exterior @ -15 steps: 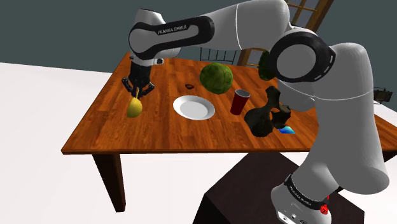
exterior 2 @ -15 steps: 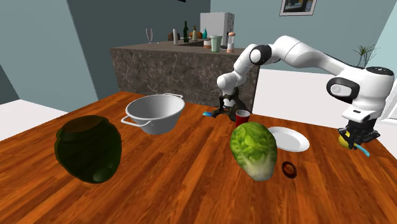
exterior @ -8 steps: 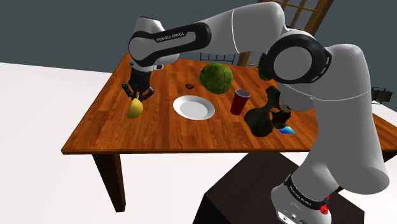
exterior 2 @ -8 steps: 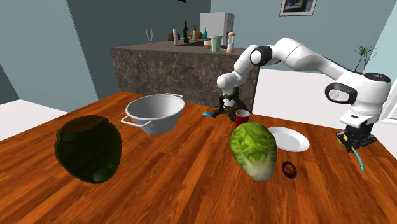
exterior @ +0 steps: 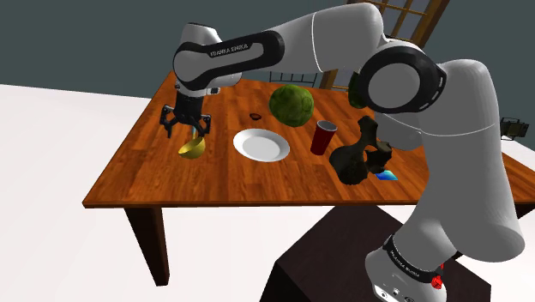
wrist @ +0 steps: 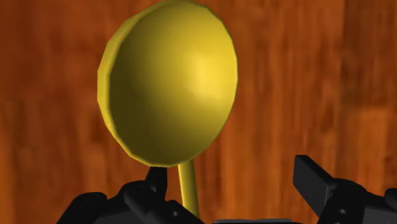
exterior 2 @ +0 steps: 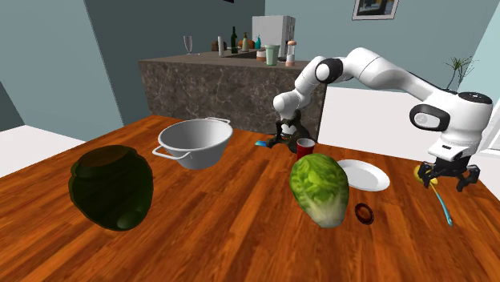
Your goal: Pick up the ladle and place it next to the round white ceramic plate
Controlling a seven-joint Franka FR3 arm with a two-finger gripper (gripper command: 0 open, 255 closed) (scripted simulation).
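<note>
Ladle (exterior: 192, 148) lay on the surface (exterior: 146, 176) just beneath my jaws, its yellow bowl to the shoulder view's left of the plate (exterior: 261, 144), near it but not touching. My jaws stood wide apart, its thin stem between them, clasping nothing.

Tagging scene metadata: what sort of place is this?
Likely a home kitchen or dining area: a wooden table with a white plate and a colander, and behind it a stone-fronted counter carrying bottles.
</note>
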